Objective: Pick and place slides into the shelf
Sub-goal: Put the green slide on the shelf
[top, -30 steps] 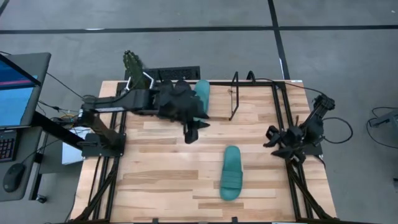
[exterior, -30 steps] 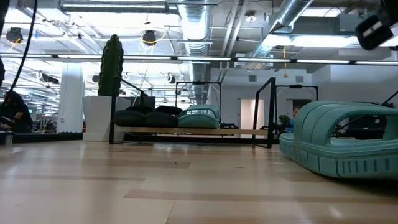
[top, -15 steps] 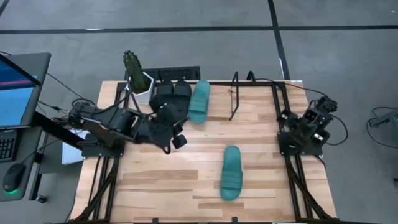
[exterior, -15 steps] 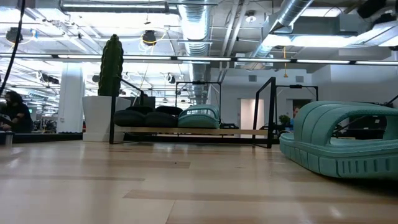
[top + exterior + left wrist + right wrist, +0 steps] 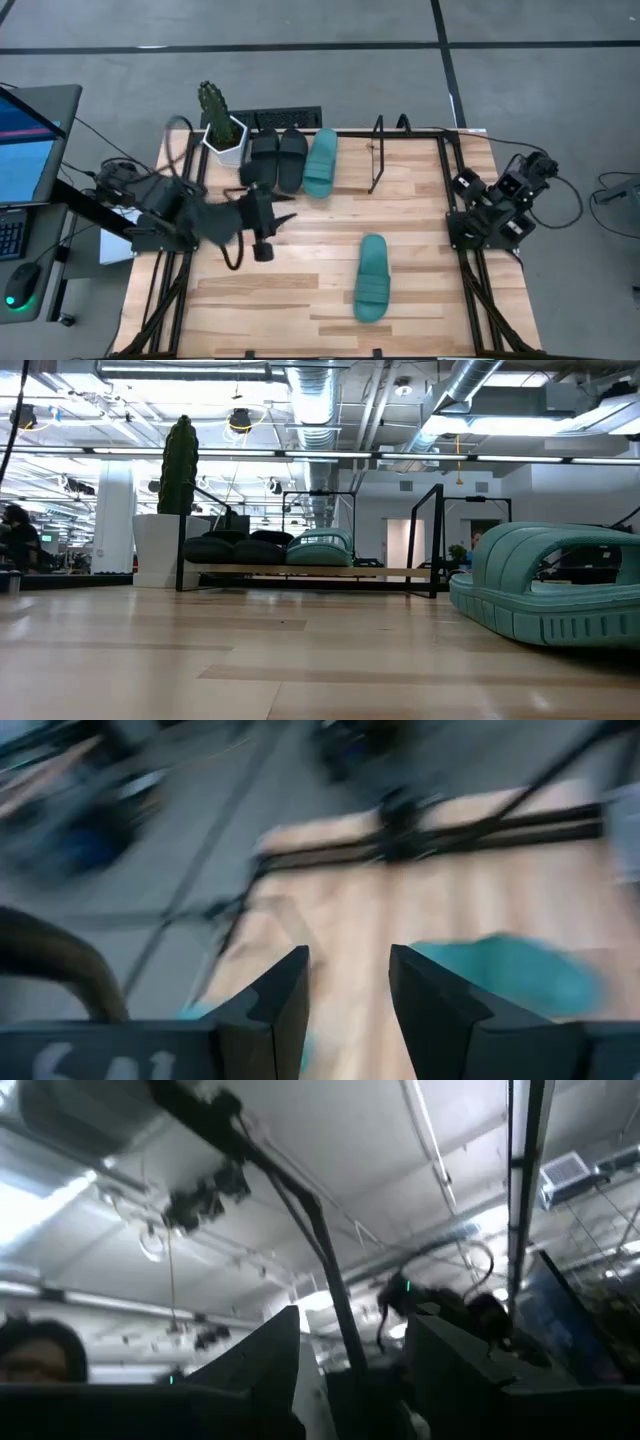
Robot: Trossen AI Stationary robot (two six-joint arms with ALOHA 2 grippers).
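The remaining teal slide (image 5: 372, 279) lies loose on the table (image 5: 280, 300), in its front half and a little right of centre. Its long axis runs front to back, tilted only slightly, so the wide strap crosses that axis from side to side. The other three slides, two black (image 5: 277, 158) and one teal (image 5: 321, 160), already sit side by side in the shelf (image 5: 377, 152) along the far edge, next to the potted cactus (image 5: 217, 122).

From the loose slide, the left gripper (image 5: 262, 222) lies toward the left and somewhat farther back, above the table surface. Its fingers (image 5: 275, 1005) stand partly apart with nothing between them. The right gripper (image 5: 540, 168) is folded back over its mount at the table's right edge, above the wood's edge strip, jaws apart and empty.

Judge the right arm the one to use: it is already on the move, while the left arm is drawing back. You should expect it to reach leftward and forward. Align the jaws across the slide's long axis, so they can close on the strap or the sole edges.
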